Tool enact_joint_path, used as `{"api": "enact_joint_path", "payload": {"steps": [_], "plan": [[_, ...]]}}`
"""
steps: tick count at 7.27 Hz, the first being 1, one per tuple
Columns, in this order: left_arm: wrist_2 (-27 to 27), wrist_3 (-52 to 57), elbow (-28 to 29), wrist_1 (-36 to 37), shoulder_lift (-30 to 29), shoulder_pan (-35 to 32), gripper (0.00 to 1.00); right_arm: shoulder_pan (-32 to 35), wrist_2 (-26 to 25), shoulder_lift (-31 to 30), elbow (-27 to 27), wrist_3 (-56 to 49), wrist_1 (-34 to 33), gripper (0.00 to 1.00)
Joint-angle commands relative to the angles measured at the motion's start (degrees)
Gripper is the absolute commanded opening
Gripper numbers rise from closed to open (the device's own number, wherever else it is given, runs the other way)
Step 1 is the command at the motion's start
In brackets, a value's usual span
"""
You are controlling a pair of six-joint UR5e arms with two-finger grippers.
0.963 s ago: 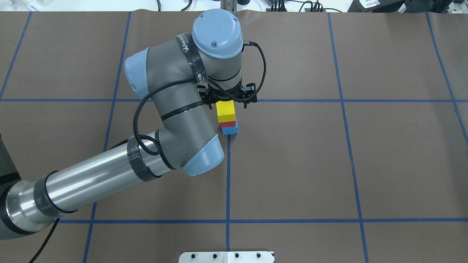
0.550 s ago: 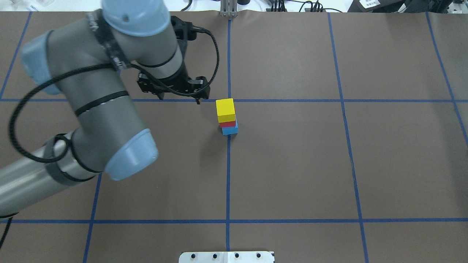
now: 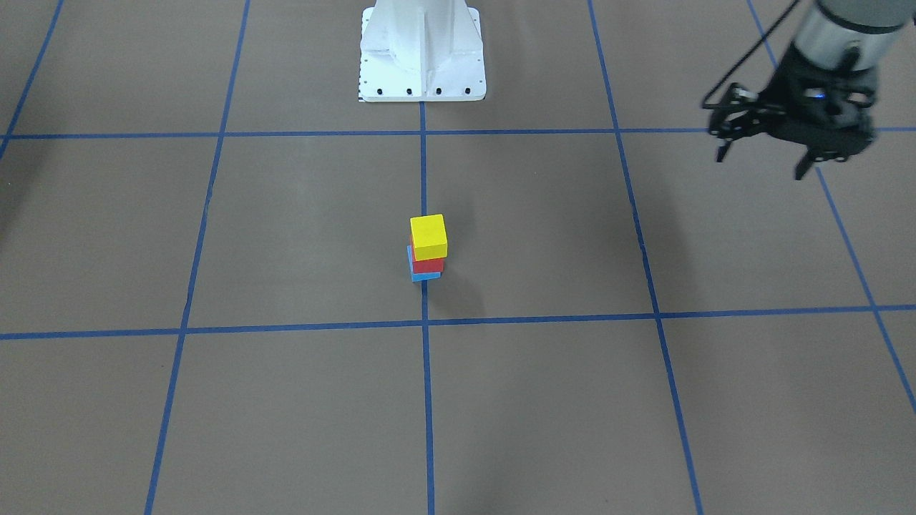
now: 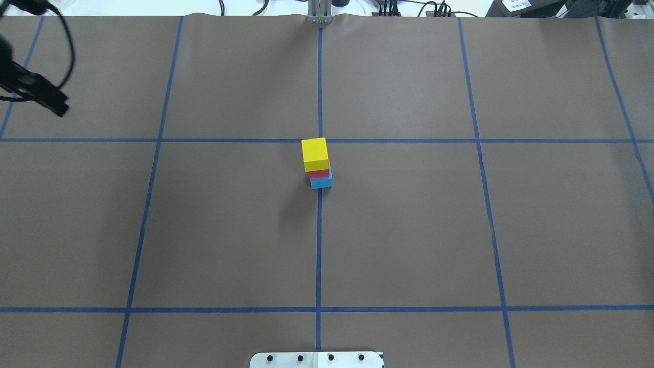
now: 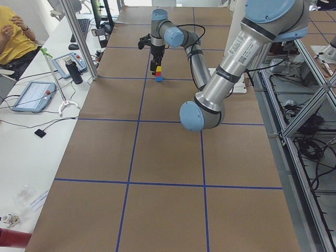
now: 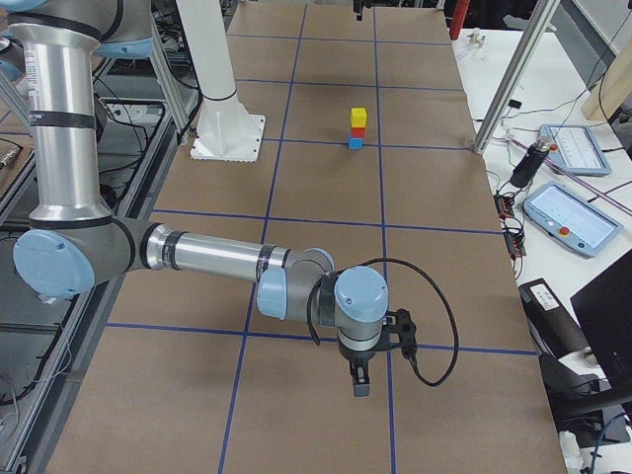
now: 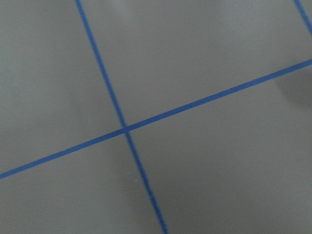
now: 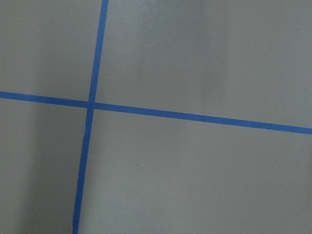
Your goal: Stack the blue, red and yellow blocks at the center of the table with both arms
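From the front, a yellow block (image 3: 428,236) on a red block (image 3: 427,265) on a blue block (image 3: 424,276) is shown at table centre, with the left gripper (image 3: 762,161) spread and empty near the upper right edge; overhead, the stack (image 4: 317,163) is seen slightly staggered; from the right, the right gripper (image 6: 360,380) cannot be judged spread or pressed together; the blocks are judged light, rigid, and best pinched across flat sides.

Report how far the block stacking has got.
Done: the yellow cube sits on the red cube, which sits on the blue cube, on the centre line of the brown table. In hand: nothing; the left gripper hangs open and empty, well aside. Left: apparently nothing, though the layers look slightly offset.
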Motion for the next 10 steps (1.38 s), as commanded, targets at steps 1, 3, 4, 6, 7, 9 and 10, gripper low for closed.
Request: {"api": "enact_joint_path", "payload": {"steps": [1,3,4,6,7,9,10], "plan": [[-4.0,26.0,7.8,-0.6,8.3,-15.9,1.00,0.4,0.2,-1.7,2.1,-0.2,-0.3,1.00],[-6.7,35.0,13.6,-6.8,15.9,-23.9,1.00,0.4,0.2,-1.6,2.1,-0.2,-0.4,0.99],[-7.5,34.5,14.0,-11.7,21.9,-25.7,1.00,0.4,0.2,-1.6,2.1,-0.2,-0.3,1.00],[-7.8,34.8,16.4,-13.7,24.9,-26.6,1.00,0.4,0.2,-1.2,2.1,-0.2,-0.4,1.00],[-9.9,33.8,15.9,-13.5,25.6,-27.3,1.00,0.4,0.2,-1.1,2.1,-0.2,-0.5,0.99],[-11.7,28.2,13.8,-13.8,27.5,-28.3,1.00,0.4,0.1,-0.9,2.1,-0.2,-0.5,0.99],[-12.0,28.0,12.2,-14.3,28.0,-28.4,1.00,0.4,0.1,-0.8,2.1,-0.1,-0.5,1.00]]}}
